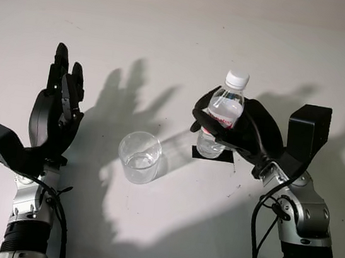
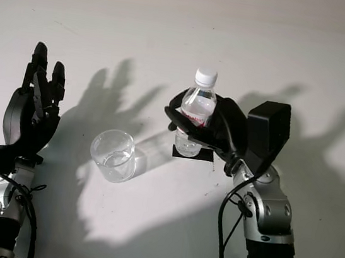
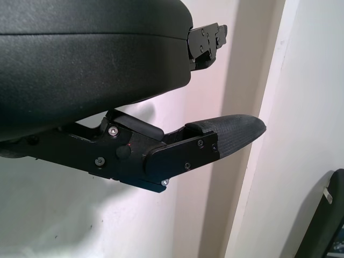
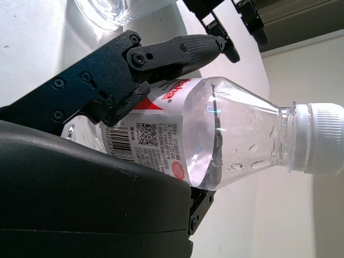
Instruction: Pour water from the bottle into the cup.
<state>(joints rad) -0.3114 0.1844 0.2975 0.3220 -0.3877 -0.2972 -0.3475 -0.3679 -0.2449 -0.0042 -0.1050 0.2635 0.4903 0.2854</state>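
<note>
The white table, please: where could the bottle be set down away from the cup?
White table: bare beyond the clear plastic cup and white-capped water bottle, also nearside between both arms. Crowded: the gap between cup and bottle-holding right hand. Left hand open beside cup.

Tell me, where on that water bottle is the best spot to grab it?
Around its labelled middle, from the side, as the right hand does now. The bottle stands upright, its body is straight there, and the white cap stays free above the fingers.
</note>
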